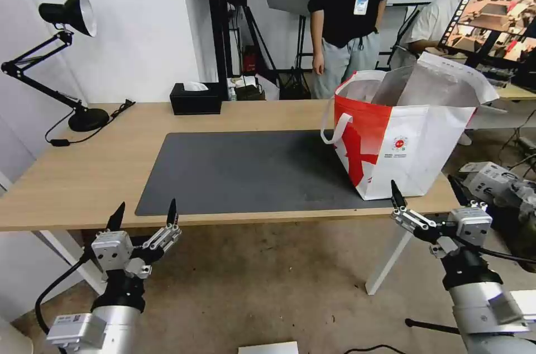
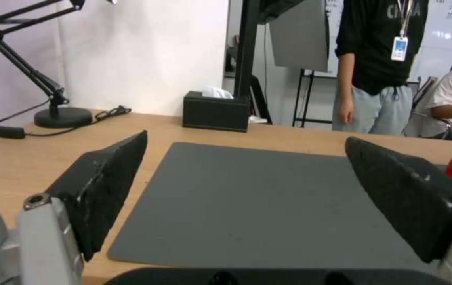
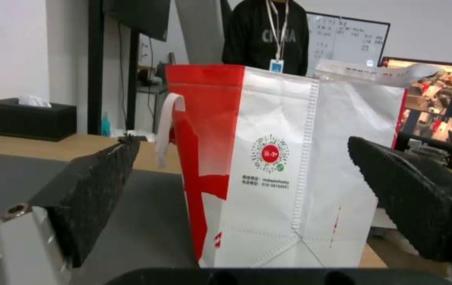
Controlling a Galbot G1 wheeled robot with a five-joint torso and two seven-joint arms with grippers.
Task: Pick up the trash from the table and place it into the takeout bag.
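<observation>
Both grippers held above table height at near edge, fingers spread wide, nothing gripped: left gripper [image 1: 144, 214] by near-left part, right gripper [image 1: 425, 193] by near-right corner. Dark-grey mat [image 1: 240, 170] laid across middle of table, reaching near edge. Takeout bag [image 1: 407, 142] stood upright on mat's right end at near-right corner, mouth open, silver lining seen; contents hidden by walls. Black tissue box [image 1: 195, 99] placed at far edge; desk lamp [image 1: 67, 52] based at far-left corner.
</observation>
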